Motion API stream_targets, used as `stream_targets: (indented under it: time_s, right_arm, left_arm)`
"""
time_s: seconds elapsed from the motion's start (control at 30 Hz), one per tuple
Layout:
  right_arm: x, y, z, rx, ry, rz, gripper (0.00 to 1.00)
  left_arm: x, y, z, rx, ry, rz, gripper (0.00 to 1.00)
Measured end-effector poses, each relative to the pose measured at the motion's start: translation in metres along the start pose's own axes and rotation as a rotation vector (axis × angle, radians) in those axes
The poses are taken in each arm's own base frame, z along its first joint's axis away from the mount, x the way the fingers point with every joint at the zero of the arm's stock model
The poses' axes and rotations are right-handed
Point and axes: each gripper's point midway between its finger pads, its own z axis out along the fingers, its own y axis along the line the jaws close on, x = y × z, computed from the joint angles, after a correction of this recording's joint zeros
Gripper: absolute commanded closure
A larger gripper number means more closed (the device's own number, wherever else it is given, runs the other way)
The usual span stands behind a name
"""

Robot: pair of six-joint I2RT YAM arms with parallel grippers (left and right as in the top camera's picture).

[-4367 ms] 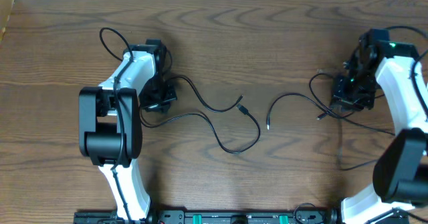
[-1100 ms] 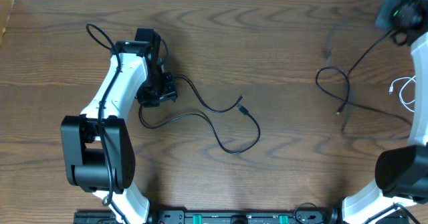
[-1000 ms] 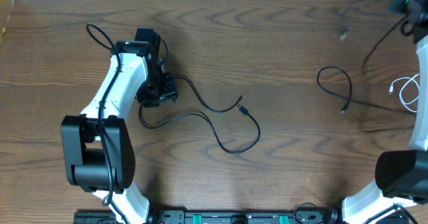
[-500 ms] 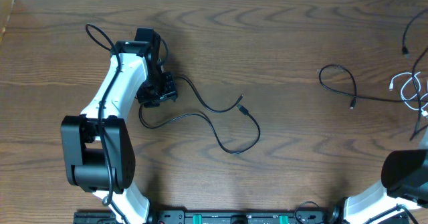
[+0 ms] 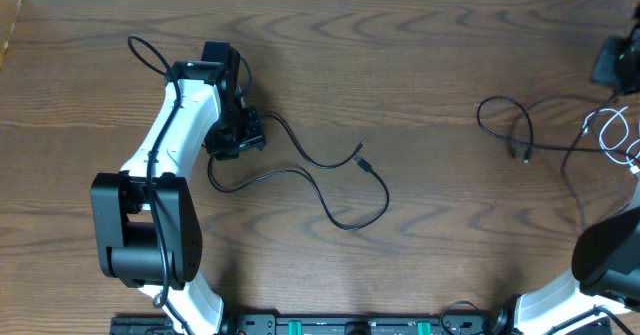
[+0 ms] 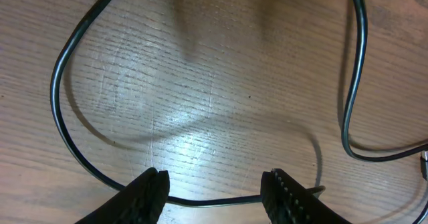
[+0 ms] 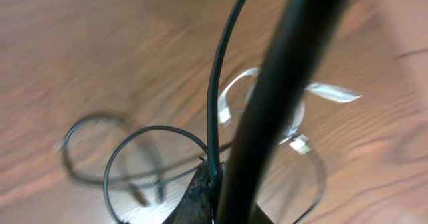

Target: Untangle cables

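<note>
Here's the left arm point(image 5: 180, 125): smooth white shells along the long links, chunky rounded black housings at the joints, and a thick black wire point(image 5: 148, 53) looping off near the wrist. On the left gripper point(image 6: 217, 192) we see matte black fingers point(image 6: 286, 196) with ridged inner faces. The right arm point(image 5: 608, 260) has the same black-and-white scheme, with a small green light point(image 5: 629, 43) glowing. We catch a thick black lead point(image 7: 281, 83), out of focus, crossing its wrist view.

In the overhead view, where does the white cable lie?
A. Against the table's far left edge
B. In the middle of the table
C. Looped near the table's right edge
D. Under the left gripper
C: the white cable shows as pale loops close to the right edge of the table, far from the middle and from the left side.
</note>
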Motion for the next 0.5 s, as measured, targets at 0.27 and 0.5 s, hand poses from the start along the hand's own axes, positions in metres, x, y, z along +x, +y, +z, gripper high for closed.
stream_targets:
  time_s: [0.27,0.5]
  right_arm:
    - [0.061,0.023,0.047,-0.092,0.171,0.004,0.93]
    - [0.093,0.042,0.073,-0.180,0.230,0.009,0.42]
  left_arm:
    - [0.000,0.000,0.000,0.000,0.001,0.000,0.49]
    - [0.000,0.000,0.000,-0.001,0.001,0.000,0.49]
